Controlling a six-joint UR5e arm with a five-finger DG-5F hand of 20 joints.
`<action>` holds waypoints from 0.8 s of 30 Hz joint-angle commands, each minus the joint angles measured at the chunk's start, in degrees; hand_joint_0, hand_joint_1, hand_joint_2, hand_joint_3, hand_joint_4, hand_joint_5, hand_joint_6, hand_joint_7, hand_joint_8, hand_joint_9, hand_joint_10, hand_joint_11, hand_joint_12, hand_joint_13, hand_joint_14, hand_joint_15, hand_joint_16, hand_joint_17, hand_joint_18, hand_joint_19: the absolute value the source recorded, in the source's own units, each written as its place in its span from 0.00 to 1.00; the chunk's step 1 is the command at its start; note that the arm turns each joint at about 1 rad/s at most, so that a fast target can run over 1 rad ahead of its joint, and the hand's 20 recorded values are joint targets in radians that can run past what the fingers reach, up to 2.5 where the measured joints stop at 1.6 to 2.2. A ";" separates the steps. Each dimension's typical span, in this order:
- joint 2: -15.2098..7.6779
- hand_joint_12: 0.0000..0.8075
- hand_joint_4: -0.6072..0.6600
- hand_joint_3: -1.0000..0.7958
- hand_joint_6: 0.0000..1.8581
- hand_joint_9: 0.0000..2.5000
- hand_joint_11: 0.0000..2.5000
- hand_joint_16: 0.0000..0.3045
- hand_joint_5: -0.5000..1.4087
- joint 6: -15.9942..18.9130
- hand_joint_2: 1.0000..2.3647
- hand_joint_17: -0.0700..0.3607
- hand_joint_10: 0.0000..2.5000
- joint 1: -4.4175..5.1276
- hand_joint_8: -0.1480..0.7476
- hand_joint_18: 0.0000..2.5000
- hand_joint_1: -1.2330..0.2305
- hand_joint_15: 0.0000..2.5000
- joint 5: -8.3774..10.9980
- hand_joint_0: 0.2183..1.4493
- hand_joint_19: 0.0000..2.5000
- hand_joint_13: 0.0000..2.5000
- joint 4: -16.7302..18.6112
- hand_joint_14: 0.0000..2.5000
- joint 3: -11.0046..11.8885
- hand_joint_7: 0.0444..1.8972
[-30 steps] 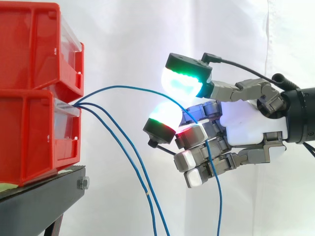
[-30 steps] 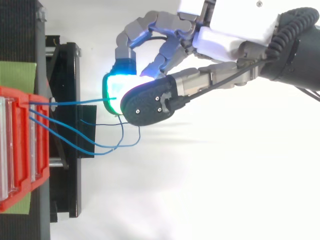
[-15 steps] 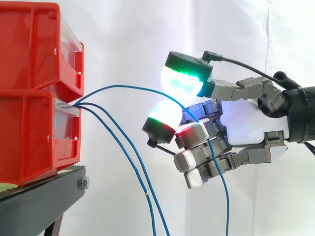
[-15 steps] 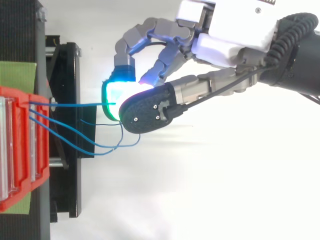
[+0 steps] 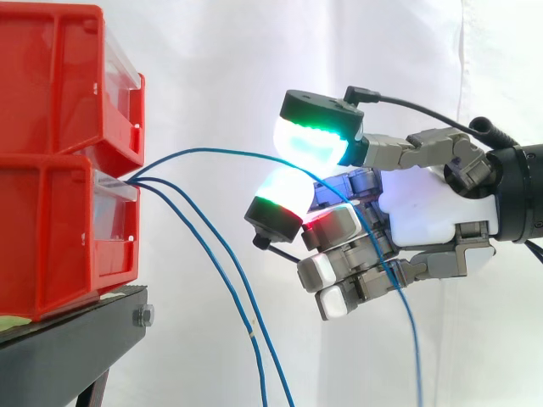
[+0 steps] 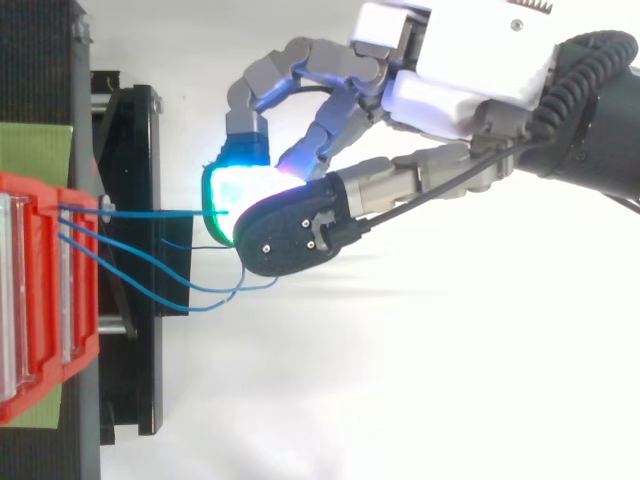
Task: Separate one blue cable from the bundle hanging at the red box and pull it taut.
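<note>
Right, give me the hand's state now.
Hand: shut on the uppermost thin blue cable, pinched between its glowing pads.

A black stand (image 5: pixel 81 339) carried everything. In the side view a bolt (image 5: pixel 142 316) sat at its right corner, and a leg (image 5: pixel 92 392) ran down beneath it. A green sheet (image 6: pixel 35 150) lay directly on the stand. From above it showed on either side of the bins, and in the side view it appeared as a pale sliver under them. On the sheet stood the lower bin (image 5: pixel 59 242), red with a clear front, and its base reached close to the stand's right edge. The upper bin (image 5: pixel 55 76), also red, sat stacked on the lower one. From above, a narrower black part of the stand reached out to the right past the bins' fronts.
</note>
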 commanded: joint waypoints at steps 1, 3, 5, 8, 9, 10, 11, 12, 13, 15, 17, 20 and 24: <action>0.06 0.44 0.52 0.30 0.51 0.45 0.51 0.16 0.17 0.00 0.00 0.42 0.01 0.02 0.50 0.29 0.31 0.36 0.01 0.36 0.30 0.37 0.00 0.01 0.03 0.52; -0.03 0.44 0.51 0.30 0.51 0.45 0.51 0.16 0.17 0.00 0.00 0.42 0.01 0.11 0.49 0.29 0.32 0.36 0.01 0.36 0.30 0.37 -0.09 0.01 0.03 0.53; -0.03 0.44 0.49 0.30 0.50 0.45 0.51 0.16 0.17 0.00 0.00 0.42 0.01 0.11 0.50 0.29 0.32 0.36 0.01 0.37 0.29 0.37 -0.18 0.01 0.03 0.55; -0.03 0.44 0.45 0.30 0.51 0.45 0.51 0.16 0.17 0.00 0.00 0.42 0.01 0.11 0.50 0.29 0.32 0.36 0.01 0.40 0.29 0.37 -0.09 0.01 0.03 0.57; -0.03 0.44 0.45 0.30 0.51 0.45 0.51 0.16 0.17 0.00 0.00 0.42 0.01 0.11 0.50 0.29 0.31 0.36 0.01 0.40 0.29 0.36 -0.18 0.01 0.03 0.57; -0.03 0.44 0.44 0.30 0.51 0.45 0.51 0.16 0.17 0.00 0.00 0.42 0.01 0.11 0.49 0.29 0.31 0.36 0.01 0.41 0.28 0.36 -0.18 0.01 0.03 0.57; -0.03 0.44 0.43 0.29 0.51 0.44 0.51 0.16 0.16 0.00 0.00 0.42 0.01 0.11 0.49 0.29 0.31 0.35 0.01 0.42 0.28 0.36 -0.18 0.01 0.03 0.57; -0.03 0.44 0.41 0.28 0.51 0.44 0.51 0.16 0.16 0.00 0.00 0.41 0.01 0.11 0.49 0.29 0.31 0.35 0.01 0.43 0.28 0.36 -0.18 0.01 0.03 0.58; -0.03 0.44 0.40 0.28 0.51 0.44 0.51 0.16 0.16 0.00 0.00 0.41 0.01 0.11 0.49 0.29 0.31 0.35 0.01 0.43 0.28 0.36 -0.26 0.01 0.03 0.57; -0.03 0.44 0.38 0.28 0.51 0.44 0.51 0.16 0.16 0.00 0.00 0.41 0.01 0.11 0.49 0.29 0.31 0.35 -0.08 0.44 0.27 0.36 -0.97 0.01 0.03 0.59; -0.03 0.44 0.37 0.28 0.51 0.44 0.51 0.16 0.16 0.00 0.00 0.41 0.01 0.11 0.49 0.29 0.30 0.35 -0.08 0.45 0.28 0.36 -0.97 0.01 0.03 0.62; -0.03 0.44 0.37 0.30 0.52 0.45 0.50 0.16 0.16 0.00 0.00 0.41 0.01 0.11 0.49 0.29 0.31 0.35 -0.08 0.45 0.28 0.36 -0.97 0.01 -0.05 0.65; -0.03 0.44 0.42 0.36 0.53 0.46 0.51 0.15 0.17 0.00 0.01 0.41 0.01 0.11 0.50 0.28 0.32 0.35 -0.08 0.44 0.29 0.36 -0.88 0.01 0.03 0.68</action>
